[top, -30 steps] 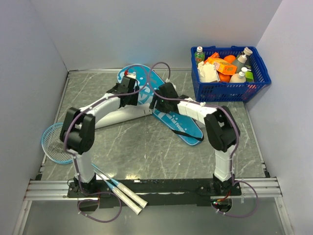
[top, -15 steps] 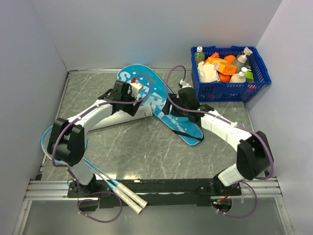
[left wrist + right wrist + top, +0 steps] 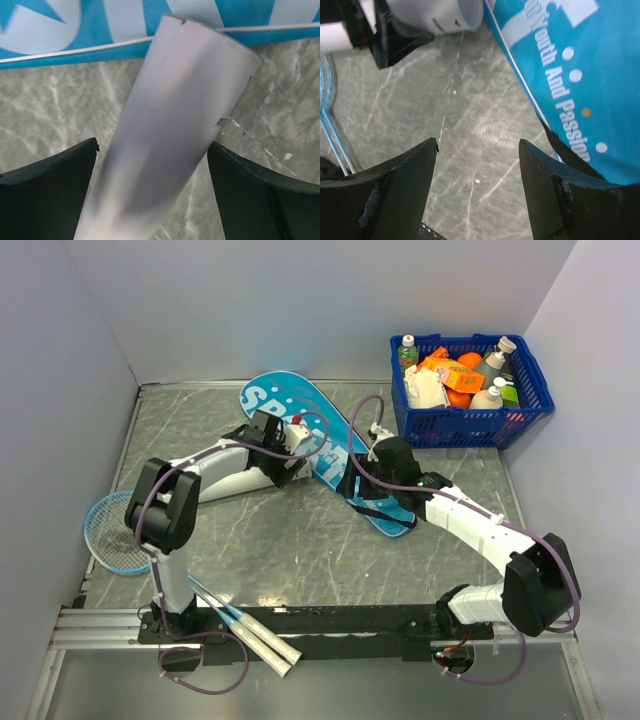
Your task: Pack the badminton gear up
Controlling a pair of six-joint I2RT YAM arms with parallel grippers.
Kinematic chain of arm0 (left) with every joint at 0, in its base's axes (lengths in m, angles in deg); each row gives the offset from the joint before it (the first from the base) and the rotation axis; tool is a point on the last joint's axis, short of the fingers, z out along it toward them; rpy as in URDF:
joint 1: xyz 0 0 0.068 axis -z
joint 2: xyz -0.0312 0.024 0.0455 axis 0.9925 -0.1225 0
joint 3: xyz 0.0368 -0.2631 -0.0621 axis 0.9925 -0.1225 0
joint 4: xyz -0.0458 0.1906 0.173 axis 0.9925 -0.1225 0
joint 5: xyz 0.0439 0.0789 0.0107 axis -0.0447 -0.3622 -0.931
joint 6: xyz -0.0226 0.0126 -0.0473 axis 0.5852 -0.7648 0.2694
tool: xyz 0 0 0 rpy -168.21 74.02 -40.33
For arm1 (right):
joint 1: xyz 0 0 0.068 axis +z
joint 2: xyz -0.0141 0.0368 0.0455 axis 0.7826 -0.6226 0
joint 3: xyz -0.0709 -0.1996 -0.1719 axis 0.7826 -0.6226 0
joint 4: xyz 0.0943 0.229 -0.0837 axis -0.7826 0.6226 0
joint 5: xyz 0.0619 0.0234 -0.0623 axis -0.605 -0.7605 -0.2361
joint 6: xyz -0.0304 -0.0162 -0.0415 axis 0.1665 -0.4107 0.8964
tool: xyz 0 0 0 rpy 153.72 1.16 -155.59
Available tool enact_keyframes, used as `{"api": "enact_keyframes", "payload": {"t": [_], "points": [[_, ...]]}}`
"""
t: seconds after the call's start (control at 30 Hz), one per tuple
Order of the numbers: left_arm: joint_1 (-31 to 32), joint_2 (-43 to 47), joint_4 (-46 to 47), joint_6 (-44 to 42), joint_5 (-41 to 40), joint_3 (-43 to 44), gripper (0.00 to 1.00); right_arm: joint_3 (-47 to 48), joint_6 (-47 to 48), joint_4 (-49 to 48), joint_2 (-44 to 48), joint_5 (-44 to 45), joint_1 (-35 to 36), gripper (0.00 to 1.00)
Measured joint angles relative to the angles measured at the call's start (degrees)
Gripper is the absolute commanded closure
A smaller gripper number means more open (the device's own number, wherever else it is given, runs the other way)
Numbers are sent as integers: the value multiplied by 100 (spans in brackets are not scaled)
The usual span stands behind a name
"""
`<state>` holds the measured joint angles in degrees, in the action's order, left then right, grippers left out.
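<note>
While the teal SPORT racket bag [image 3: 272,400] lies aslant from the table's [image 3: 300,560] far edge toward its right side, the two rackets [image 3: 112,540] lie well apart from it at the near left corner, handles over the near edge, nearer the left arm [image 3: 165,510]. The white tube [image 3: 170,125] points at the bag's left edge between the spread, unclenched fingers of the left gripper [image 3: 152,145]. The right gripper [image 3: 477,141] hangs released just beside the bag's near end.

Right hand [image 3: 478,146], jaws wide, hovers above the table [image 3: 465,110] beside the teal bag [image 3: 590,60].
</note>
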<state>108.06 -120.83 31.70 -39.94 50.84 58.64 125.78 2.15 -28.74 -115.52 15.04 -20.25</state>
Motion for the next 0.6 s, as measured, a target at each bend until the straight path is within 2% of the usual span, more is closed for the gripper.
{"api": "enact_keyframes", "payload": {"t": [0.2,0.4,0.5,0.53,0.57,0.6], "points": [[-4,-442,-208,-273,175,177,2,-280,7,-52,-2,-212,11,26],[-2,-540,-297,-352,317,280,19,-299,7,-90,-46,-306,11,27],[9,-540,-291,-466,343,280,47,-299,2,-129,-46,-341,11,27],[15,-535,-291,-452,341,280,73,-299,2,-138,-46,-354,11,27],[31,-520,-297,-439,328,280,92,-306,-9,-149,-46,-369,11,27],[55,-503,-304,-393,306,278,99,-328,-15,-166,-42,-391,11,27]]}}
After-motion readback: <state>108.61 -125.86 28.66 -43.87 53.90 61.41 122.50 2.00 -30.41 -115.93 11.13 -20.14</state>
